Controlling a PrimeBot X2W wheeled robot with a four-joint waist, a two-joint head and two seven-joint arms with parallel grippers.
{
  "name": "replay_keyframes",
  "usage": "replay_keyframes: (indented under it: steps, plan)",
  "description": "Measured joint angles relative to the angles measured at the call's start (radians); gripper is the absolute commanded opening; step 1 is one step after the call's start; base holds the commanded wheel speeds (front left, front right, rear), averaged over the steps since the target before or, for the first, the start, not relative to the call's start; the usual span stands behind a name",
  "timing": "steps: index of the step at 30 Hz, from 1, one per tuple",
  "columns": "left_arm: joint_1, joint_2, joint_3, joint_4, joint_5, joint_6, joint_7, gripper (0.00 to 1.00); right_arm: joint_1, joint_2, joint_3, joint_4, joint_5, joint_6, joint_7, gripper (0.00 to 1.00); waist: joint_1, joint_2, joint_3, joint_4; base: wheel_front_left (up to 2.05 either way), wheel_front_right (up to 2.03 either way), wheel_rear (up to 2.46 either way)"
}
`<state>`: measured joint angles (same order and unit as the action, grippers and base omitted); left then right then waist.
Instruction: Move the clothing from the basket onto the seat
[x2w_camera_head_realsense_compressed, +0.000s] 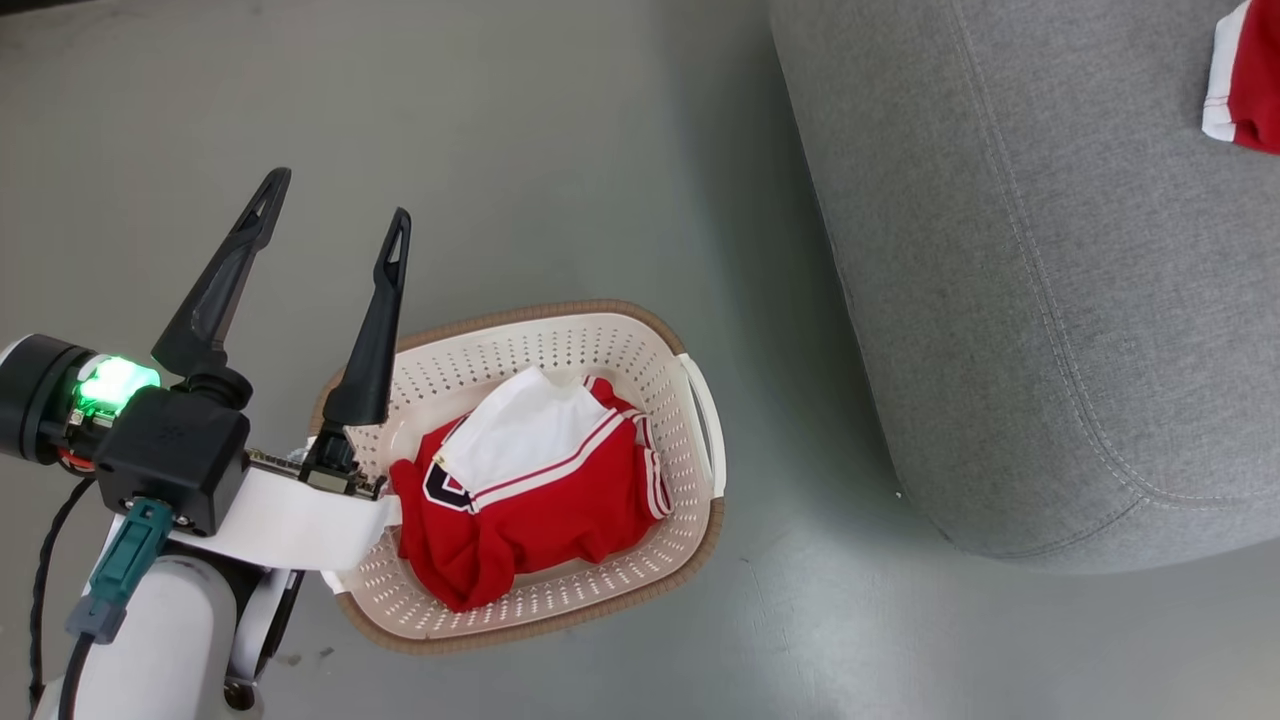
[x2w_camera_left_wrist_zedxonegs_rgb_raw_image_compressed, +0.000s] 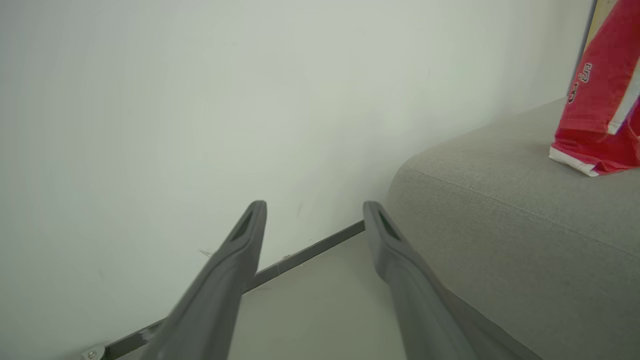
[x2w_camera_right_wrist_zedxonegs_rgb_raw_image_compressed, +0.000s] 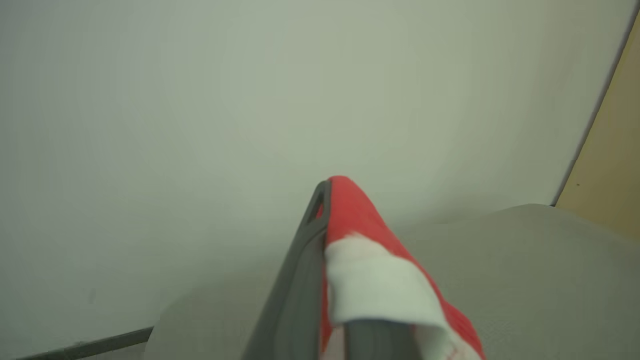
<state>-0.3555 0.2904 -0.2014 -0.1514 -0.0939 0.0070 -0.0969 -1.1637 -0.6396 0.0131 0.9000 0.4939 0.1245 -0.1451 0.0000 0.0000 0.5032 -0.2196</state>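
The cream basket (x2w_camera_head_realsense_compressed: 560, 350) stands on the floor and holds a crumpled red jersey (x2w_camera_head_realsense_compressed: 560, 500), its white lining turned up. My left gripper (x2w_camera_head_realsense_compressed: 337, 200) is open and empty at the basket's left end, fingers pointing away over the floor; in the left wrist view this left gripper (x2w_camera_left_wrist_zedxonegs_rgb_raw_image_compressed: 315, 207) faces the wall beside the grey sofa (x2w_camera_left_wrist_zedxonegs_rgb_raw_image_compressed: 500, 225). My right gripper (x2w_camera_right_wrist_zedxonegs_rgb_raw_image_compressed: 327, 192) is shut on the red shorts (x2w_camera_right_wrist_zedxonegs_rgb_raw_image_compressed: 370, 280), white trim draped over one finger. The shorts (x2w_camera_left_wrist_zedxonegs_rgb_raw_image_compressed: 600, 100) hang with their lower end on the sofa (x2w_camera_head_realsense_compressed: 1050, 300) and show at its far right (x2w_camera_head_realsense_compressed: 1250, 80).
Grey floor (x2w_camera_head_realsense_compressed: 550, 150) lies between the basket and the sofa. A pale wall with a dark baseboard strip (x2w_camera_left_wrist_zedxonegs_rgb_raw_image_compressed: 310, 250) runs behind. A tan panel (x2w_camera_right_wrist_zedxonegs_rgb_raw_image_compressed: 610, 165) stands past the sofa's far end.
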Motion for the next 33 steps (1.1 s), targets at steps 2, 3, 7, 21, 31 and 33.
replay_keyframes:
  steps: [2, 3, 7, 21, 31, 33]
  plan:
    - [0.0, 0.0, 0.0, -0.004, 0.0, 0.0, 0.0, 1.0, 0.03, 0.022, 0.005, 0.024, -0.004, 0.0, -0.007, 0.0, 0.0, 0.0, 0.008, -0.001, 0.0, 0.0, 0.0]
    - [0.0, 0.0, 0.0, -0.006, 0.0, 0.0, 0.001, 1.0, 0.043, 0.032, 0.007, 0.038, -0.007, 0.0, -0.014, 0.0, 0.0, 0.0, 0.012, -0.002, 0.0, 0.0, 0.0]
    - [0.0, 0.0, 0.0, -0.013, 0.001, 0.0, 0.008, 1.0, 0.079, 0.067, 0.028, 0.076, -0.014, 0.0, -0.027, 0.0, 0.0, 0.0, 0.027, -0.002, 0.0, 0.0, 0.0]
    - [-0.013, -0.008, 0.004, -0.012, 0.001, 0.003, 0.003, 1.0, 0.121, 0.108, 0.044, 0.203, -0.015, 0.0, -0.002, 0.0, 0.0, 0.0, 0.055, 0.001, 0.0, 0.0, 0.0]
    - [-0.022, -0.027, 0.004, 0.009, -0.009, 0.011, -0.028, 1.0, 0.163, 0.159, 0.023, 0.242, 0.056, 0.0, 0.008, 0.51, 0.0, 0.0, 0.052, 0.005, 0.0, 0.0, 0.0]
    - [-0.022, -0.033, 0.004, 0.013, -0.009, 0.011, -0.037, 1.0, 0.172, 0.165, 0.026, 0.242, 0.066, 0.0, 0.009, 0.87, 0.0, 0.0001, 0.05, 0.006, 0.0, 0.0, 0.0]
